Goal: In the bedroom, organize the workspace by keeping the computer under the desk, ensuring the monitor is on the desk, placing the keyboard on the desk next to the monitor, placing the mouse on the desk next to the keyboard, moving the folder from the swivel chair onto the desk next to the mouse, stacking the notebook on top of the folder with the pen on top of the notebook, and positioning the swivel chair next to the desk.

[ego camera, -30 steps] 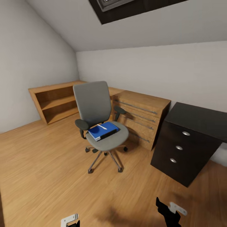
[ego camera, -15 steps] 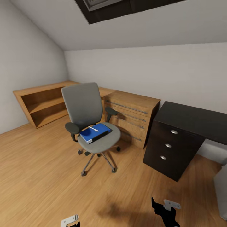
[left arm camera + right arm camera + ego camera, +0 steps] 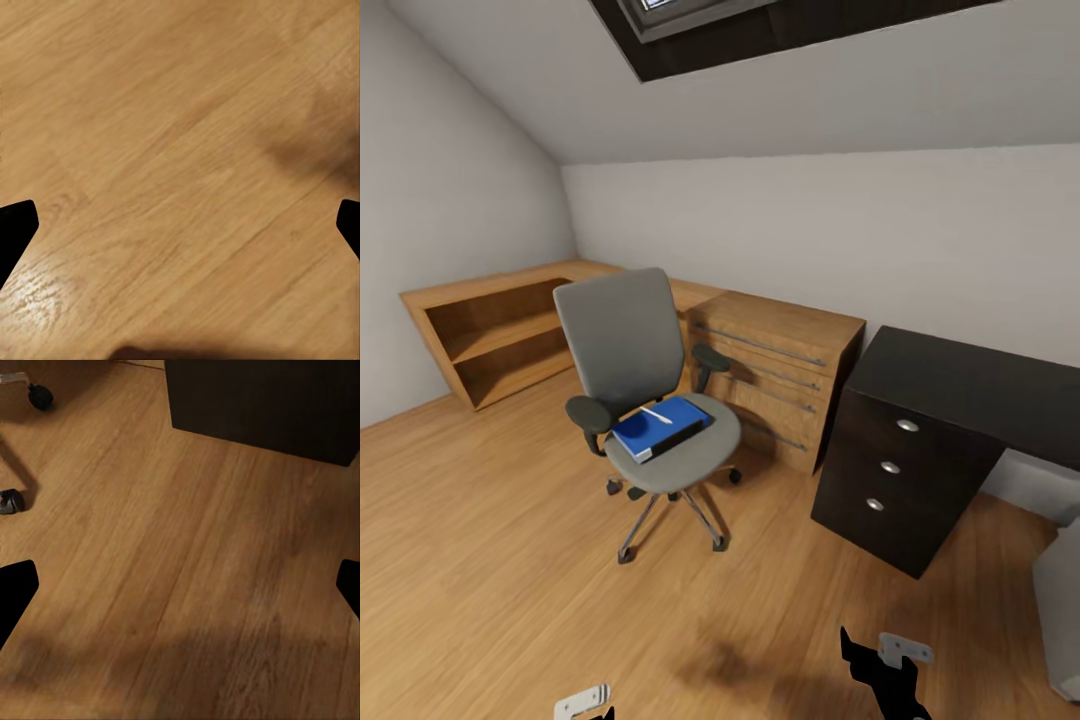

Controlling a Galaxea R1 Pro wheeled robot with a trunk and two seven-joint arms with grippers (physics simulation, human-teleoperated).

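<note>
Bedroom workspace awaiting order, seen from the head camera: grey swivel chair (image 3: pixel 645 385) parked in open floor, well apart from the glossy black counter (image 3: pixel 960 385) at right, seat turned toward the room. Blue folder (image 3: pixel 658 428) lying flat on the seat, a slim white object, likely the pen (image 3: pixel 656 414), resting across its cover; notebook not told apart from the folder at this range. Counter top bare in the visible stretch, three-drawer unit (image 3: pixel 890 468) with silver knobs beneath its near end, low oak chest (image 3: pixel 785 375) standing between chair and counter against the wall. Pale grey box, probably the computer (image 3: pixel 1060 605), at the right edge beside the drawer unit. Left hand (image 3: pixel 180 217) and right hand (image 3: pixel 180 585) both spread wide and holding nothing, pointed down at the wooden floor (image 3: pixel 490 560), carried low, seemingly for travel. By appearances an approach stage, chair's load not yet touched.
</note>
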